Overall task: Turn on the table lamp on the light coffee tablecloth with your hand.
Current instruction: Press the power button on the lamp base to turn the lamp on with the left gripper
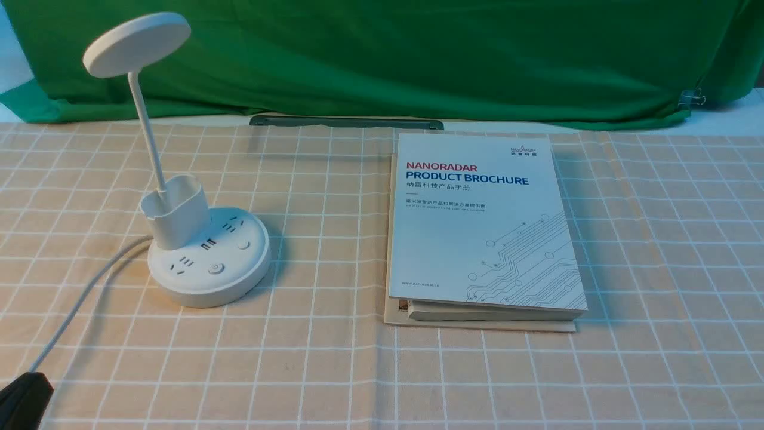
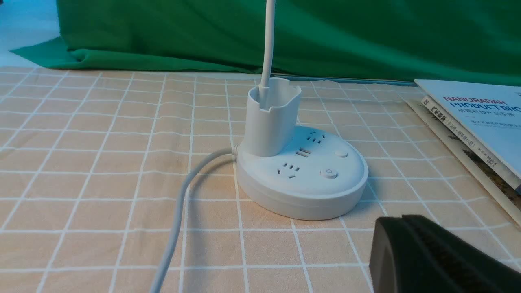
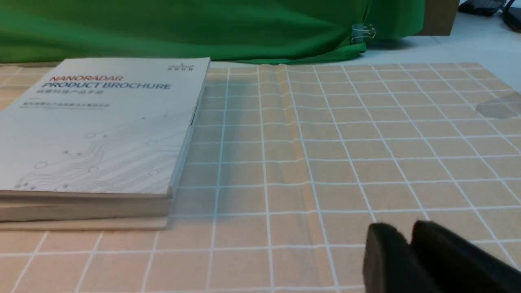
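The white table lamp (image 1: 206,257) stands on the light coffee tablecloth (image 1: 322,358) at the left, with a disc head (image 1: 136,43), a thin neck, a cup holder and a round base with sockets and two buttons. Its head is unlit. Its cord (image 1: 77,304) runs off toward the near left. In the left wrist view the lamp base (image 2: 301,179) and its power button (image 2: 328,173) lie ahead of my left gripper (image 2: 401,221), which is shut and empty, short of the base. Its tip shows at the front view's bottom left corner (image 1: 27,391). My right gripper (image 3: 401,232) is partly open and empty above bare cloth.
A white product brochure (image 1: 480,221) lies on other booklets right of centre; it also shows in the right wrist view (image 3: 101,130). A green backdrop cloth (image 1: 418,54) hangs along the far edge, with a dark flat bar (image 1: 346,122) at its foot.
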`<state>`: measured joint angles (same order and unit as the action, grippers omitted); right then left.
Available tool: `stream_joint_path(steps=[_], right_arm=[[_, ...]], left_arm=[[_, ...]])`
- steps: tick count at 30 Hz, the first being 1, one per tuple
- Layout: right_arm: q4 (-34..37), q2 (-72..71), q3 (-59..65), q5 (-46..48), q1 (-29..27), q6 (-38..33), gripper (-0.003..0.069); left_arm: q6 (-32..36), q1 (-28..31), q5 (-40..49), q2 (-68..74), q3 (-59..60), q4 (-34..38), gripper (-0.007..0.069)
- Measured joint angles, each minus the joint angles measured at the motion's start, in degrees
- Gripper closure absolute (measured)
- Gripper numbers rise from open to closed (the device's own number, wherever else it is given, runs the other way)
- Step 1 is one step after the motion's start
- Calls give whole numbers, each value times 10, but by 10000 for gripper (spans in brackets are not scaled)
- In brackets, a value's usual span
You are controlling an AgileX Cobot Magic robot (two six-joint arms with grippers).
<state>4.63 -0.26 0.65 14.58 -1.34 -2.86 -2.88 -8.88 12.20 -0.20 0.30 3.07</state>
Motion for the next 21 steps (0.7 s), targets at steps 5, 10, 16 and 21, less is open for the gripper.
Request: stream_joint_path(steps=[5, 10, 16, 21], right_arm=[[0, 0, 0, 0, 0, 0, 498], [0, 0, 0, 0, 0, 0, 482], [0, 0, 0, 0, 0, 0, 463], [0, 0, 0, 0, 0, 0, 450]], left_arm=[[0, 0, 0, 0, 0, 0, 603], [0, 0, 0, 0, 0, 0, 603], [0, 0, 0, 0, 0, 0, 603], [0, 0, 0, 0, 0, 0, 603]])
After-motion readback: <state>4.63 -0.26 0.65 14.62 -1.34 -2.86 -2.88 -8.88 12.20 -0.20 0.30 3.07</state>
